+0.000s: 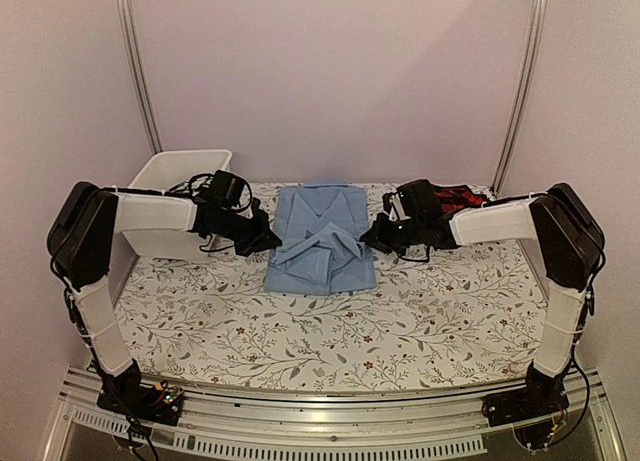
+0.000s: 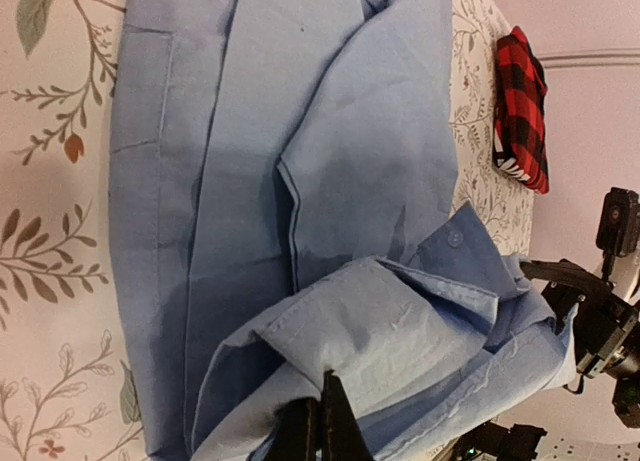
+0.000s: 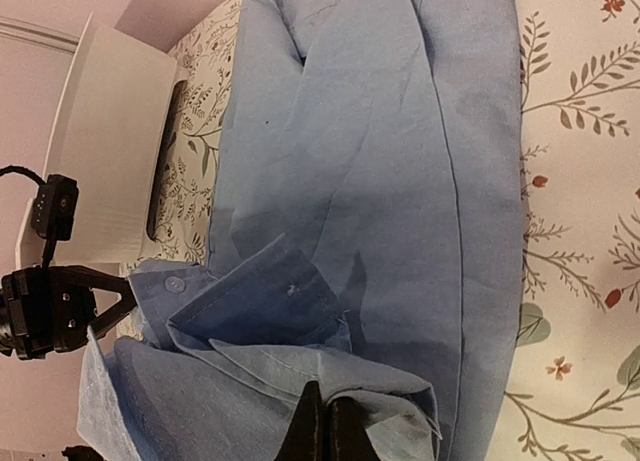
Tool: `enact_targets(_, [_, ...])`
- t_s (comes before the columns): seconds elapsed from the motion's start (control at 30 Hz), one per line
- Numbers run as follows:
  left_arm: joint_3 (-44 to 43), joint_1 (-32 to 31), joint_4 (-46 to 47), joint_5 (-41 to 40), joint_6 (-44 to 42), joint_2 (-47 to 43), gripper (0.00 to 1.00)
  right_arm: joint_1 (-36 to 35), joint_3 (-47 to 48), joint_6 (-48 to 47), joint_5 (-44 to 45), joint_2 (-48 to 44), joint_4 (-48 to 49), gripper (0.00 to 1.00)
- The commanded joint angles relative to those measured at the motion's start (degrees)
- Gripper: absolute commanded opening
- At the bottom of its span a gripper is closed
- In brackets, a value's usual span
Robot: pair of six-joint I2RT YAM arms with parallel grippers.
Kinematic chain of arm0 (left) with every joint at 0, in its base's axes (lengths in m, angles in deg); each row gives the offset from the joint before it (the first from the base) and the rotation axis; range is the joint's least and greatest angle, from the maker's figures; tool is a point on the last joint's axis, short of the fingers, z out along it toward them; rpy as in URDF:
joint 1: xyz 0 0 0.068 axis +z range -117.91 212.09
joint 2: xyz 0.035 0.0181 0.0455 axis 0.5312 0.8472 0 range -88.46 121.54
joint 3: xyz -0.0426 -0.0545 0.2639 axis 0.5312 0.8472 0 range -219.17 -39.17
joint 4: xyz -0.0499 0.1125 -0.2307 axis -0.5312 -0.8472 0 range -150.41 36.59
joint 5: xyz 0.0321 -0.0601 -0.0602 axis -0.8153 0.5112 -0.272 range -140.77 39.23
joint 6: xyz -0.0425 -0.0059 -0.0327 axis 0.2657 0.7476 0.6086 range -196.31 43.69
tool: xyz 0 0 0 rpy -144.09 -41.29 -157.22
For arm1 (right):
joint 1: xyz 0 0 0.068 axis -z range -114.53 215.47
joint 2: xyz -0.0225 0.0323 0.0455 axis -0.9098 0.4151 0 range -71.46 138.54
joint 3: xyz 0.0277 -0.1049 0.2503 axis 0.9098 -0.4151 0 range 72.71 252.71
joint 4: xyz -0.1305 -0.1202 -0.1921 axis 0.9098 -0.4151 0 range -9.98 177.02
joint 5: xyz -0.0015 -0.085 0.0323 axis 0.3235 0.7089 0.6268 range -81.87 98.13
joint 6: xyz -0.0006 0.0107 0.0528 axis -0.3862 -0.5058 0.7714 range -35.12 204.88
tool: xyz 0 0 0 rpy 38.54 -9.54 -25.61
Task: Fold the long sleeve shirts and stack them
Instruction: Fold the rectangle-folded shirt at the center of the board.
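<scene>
The light blue shirt (image 1: 322, 239) lies partly folded in the middle of the table, collar to the far side. My left gripper (image 1: 272, 241) is shut on a sleeve end at its left side, and the pinched fold shows in the left wrist view (image 2: 400, 331). My right gripper (image 1: 370, 237) is shut on a sleeve end at its right side, with the fold showing in the right wrist view (image 3: 300, 376). Both hold the sleeves lifted over the shirt body. The red-and-black plaid shirt (image 1: 462, 196) lies folded at the far right, partly hidden behind my right arm, and shows in the left wrist view (image 2: 522, 106).
A white bin (image 1: 172, 186) stands at the far left, behind my left arm, and shows in the right wrist view (image 3: 105, 151). The table has a floral cloth (image 1: 330, 331). Two metal poles (image 1: 135, 61) rise at the back.
</scene>
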Motion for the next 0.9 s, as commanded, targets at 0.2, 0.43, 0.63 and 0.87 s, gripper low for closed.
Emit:
enact_targets(0.2, [-5.7, 4.5, 3.0, 3.5, -2.2, 8.3, 0.00, 3.7, 8.3, -2.2, -4.9, 9.7, 2.1, 0.00])
enact_targets(0.43, [-6.6, 4.8, 3.3, 5.0, -2.6, 10.1, 0.00, 3.9, 8.1, -1.7, -5.4, 11.1, 2.5, 0.00])
enact_targets(0.63, [-5.5, 4.7, 2.9, 4.5, -3.0, 9.6, 0.05, 3.9, 5.7, -0.5, -3.8, 10.1, 3.4, 0.02])
enact_targets(0.87, [-5.3, 4.7, 0.3, -1.4, -4.9, 5.2, 0.51, 4.0, 4.6, -1.5, -0.7, 6.0, 1.9, 0.45])
